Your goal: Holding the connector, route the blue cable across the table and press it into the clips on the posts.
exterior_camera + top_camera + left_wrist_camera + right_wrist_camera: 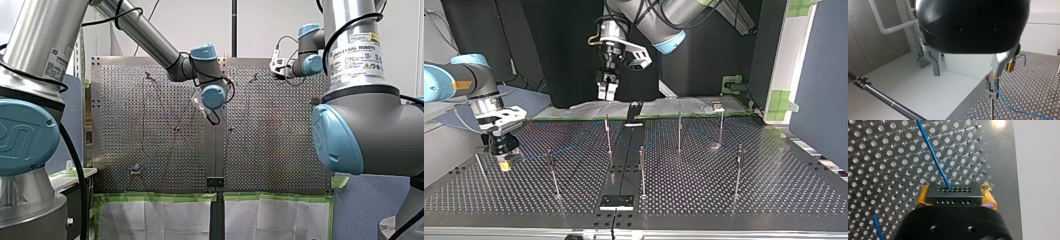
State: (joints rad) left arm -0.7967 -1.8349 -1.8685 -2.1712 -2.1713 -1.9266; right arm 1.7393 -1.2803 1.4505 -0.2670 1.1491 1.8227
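In the right wrist view my right gripper [953,195] is shut on the black connector [953,192], with a yellow pad on each side of it. The blue cable [933,152] runs from the connector out over the perforated table [885,157]. The top view shows this gripper [505,162] low over the table at the view's left. A faint line of cable [569,149] leads from it toward the middle posts [607,135]. My left gripper [966,74] hangs open and empty above the table's far edge [606,92]. Just past one of its fingers stands a clip post [991,87] with the cable [1008,106] at its clip.
Several thin posts [738,170] stand across the table. A black plate [616,201] lies on the centre seam near the top view's near edge. A black pole [885,98] crosses off the table beside my left gripper. Green tape [155,197] lines the table's edge.
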